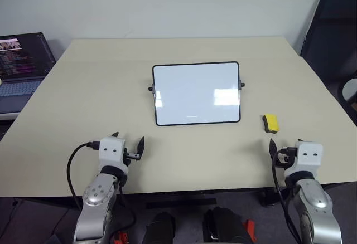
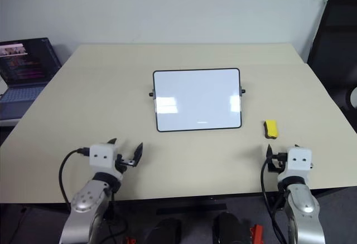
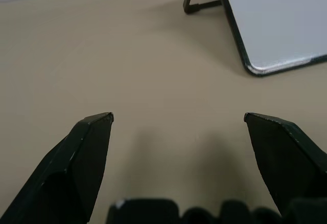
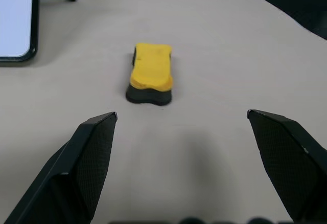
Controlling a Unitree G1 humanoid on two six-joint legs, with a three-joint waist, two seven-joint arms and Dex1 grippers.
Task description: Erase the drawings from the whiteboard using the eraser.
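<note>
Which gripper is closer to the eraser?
The right gripper: the yellow eraser lies just ahead of it, while the left gripper sits across the table.

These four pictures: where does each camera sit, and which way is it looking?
Left eye view, right eye view: on the head, looking down over the table at the whiteboard; both arms show.
Left wrist view: on the left arm, facing the whiteboard's corner; its open fingers show.
Right wrist view: on the right arm, facing the eraser; open fingers show.
Shared: whiteboard, table.

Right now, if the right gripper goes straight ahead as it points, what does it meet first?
Most likely the eraser, lying on the table ahead of the open right gripper, nothing between them.
</note>
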